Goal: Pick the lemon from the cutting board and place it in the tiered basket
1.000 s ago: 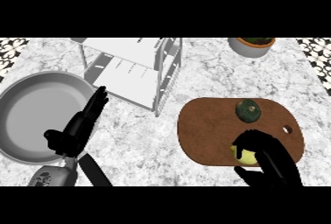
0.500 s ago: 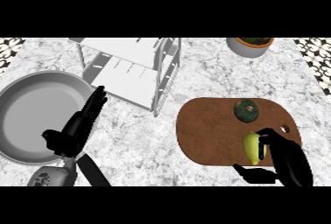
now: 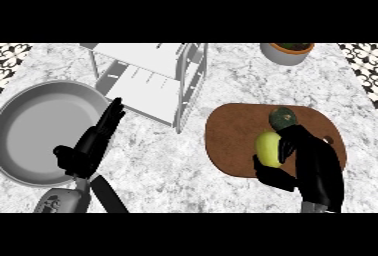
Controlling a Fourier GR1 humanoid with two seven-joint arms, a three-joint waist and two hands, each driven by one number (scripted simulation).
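A yellow lemon lies on the brown cutting board right of centre. My right hand is curled round it, fingers over its right side and thumb under its lower left. Just beyond the lemon sits a dark green avocado, partly hidden by my fingers. The white tiered basket stands at the upper middle, left of the board. My left hand rests open at the lower left, fingers straight and pointing up.
A large grey pan lies at the left, under and beside my left hand. A pot with a brown inside stands at the top right. Marbled counter shows between the pan and the board.
My right hand has closed round the lemon and shifted up the board with it, toward the avocado. The left hand has stayed still.
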